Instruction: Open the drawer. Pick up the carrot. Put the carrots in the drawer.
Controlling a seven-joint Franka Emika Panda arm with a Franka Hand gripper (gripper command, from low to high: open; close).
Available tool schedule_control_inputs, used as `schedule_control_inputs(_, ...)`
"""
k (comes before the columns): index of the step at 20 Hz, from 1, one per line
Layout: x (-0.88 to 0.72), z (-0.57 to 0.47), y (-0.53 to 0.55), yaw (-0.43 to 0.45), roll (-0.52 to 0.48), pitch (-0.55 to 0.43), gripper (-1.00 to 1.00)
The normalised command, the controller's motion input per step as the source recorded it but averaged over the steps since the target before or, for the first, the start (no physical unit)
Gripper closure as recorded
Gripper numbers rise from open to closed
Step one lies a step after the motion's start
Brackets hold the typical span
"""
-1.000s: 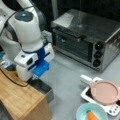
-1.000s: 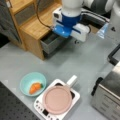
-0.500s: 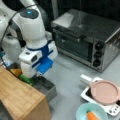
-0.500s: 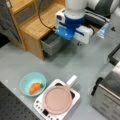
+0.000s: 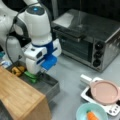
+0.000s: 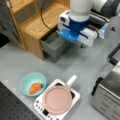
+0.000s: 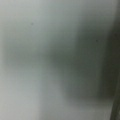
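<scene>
Pincer (image 5: 40, 75) hangs low at the drawer (image 6: 53, 45), which is already pulled out from the cabinet (image 5: 20, 100); whether its jaws are apart I cannot tell. Opening looks unfinished, so the step in hand seems to be pulling the drawer further out. In both front views the carrot (image 6: 35, 88) lies in a bowl (image 6: 26, 81) near the surface's front edge, calling for a reach across.

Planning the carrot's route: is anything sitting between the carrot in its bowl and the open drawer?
Nothing visible on the counter between them. The carrot lies in the teal bowl; the drawer is open, but the hand hangs over it.
</scene>
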Motion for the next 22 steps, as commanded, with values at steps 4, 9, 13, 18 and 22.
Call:
schedule_control_inputs(4,0.03,0.02,0.3,-0.191,0.105,0.017,-1.0)
schedule_control_inputs(9,0.04,0.01,0.17,-0.171,0.109,0.015,-1.0)
schedule_control_inputs(13,0.05,0.02,0.0,-0.132,0.107,0.011,-1.0)
schedule_control_inputs(18,0.05,0.23,-0.17,-0.083,0.105,0.052,-1.0)
schedule_control_inputs(22,0.05,0.36,-0.19,-0.025,0.109,0.109,-1.0)
